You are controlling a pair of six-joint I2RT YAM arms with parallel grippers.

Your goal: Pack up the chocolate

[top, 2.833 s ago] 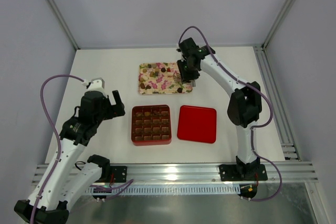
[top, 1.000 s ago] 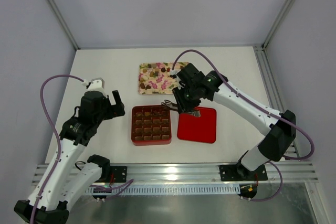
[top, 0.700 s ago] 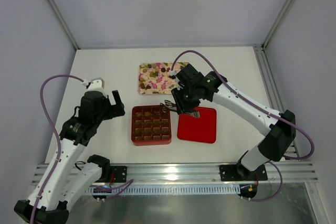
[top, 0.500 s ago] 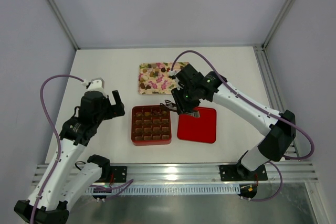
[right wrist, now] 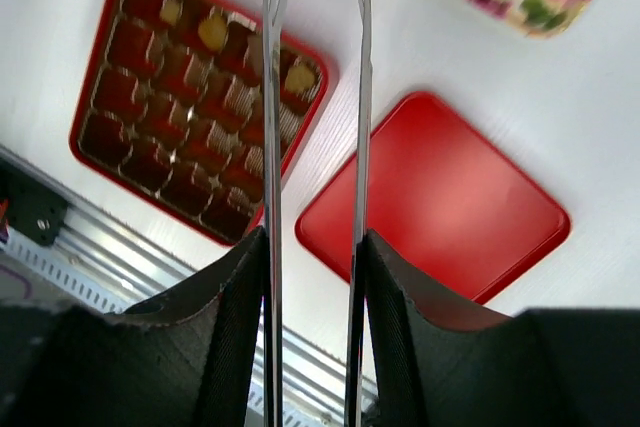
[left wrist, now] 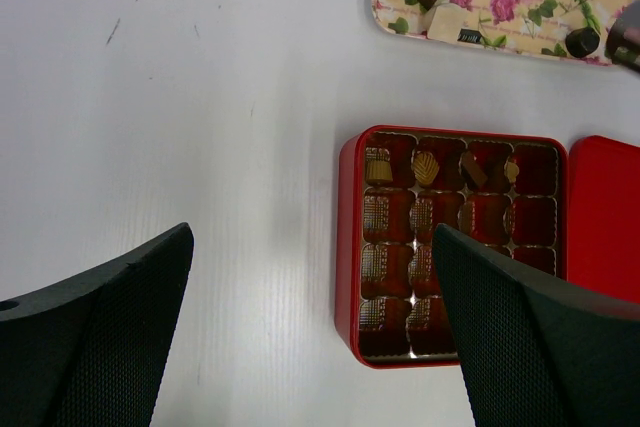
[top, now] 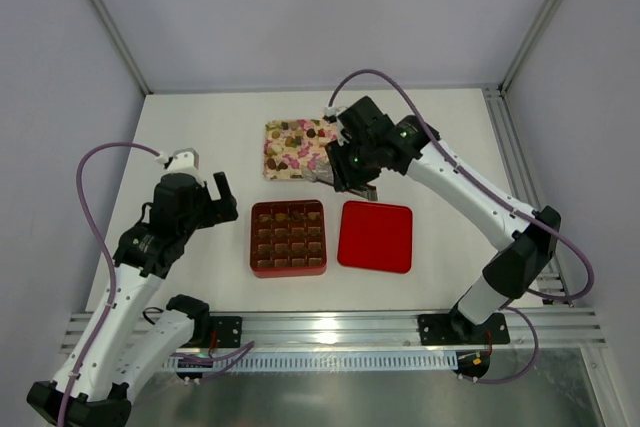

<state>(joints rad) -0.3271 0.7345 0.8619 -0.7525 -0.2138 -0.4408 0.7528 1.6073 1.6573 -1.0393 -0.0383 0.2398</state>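
The right claw [top: 345, 171] has pulled back from above the far right corner of the box [left wrist: 348, 247] and now hangs by the near right corner of the flowered tray [top: 290, 159]. The left arm has not shifted.

The right claw's padded fingers [right wrist: 235, 317] press from both sides on thin metal tweezers [right wrist: 358, 97]. The two blades run straight and parallel with a narrow gap, and nothing shows between them as far as the wrist view reaches; the tips are cut off at its edge. The left claw [top: 205, 190] stands fully open and empty above the bare white counter [top: 200, 127].

The chocolate [left wrist: 426, 167] is in two places. Four pieces sit in the box's far row, below and to the left of the right claw and ahead and right of the left one: two are ribbed and golden-tan, and one is a dark bar lying slantwise across its cell. The rest lie loose on the tray beside the right claw, among them a dark oval with its long axis pointing roughly away from the arms, a dark square and a pale block.

The box is glossy red with a brown gridded insert. Its flat square lid [top: 375, 236] lies just beside it, under the right arm.
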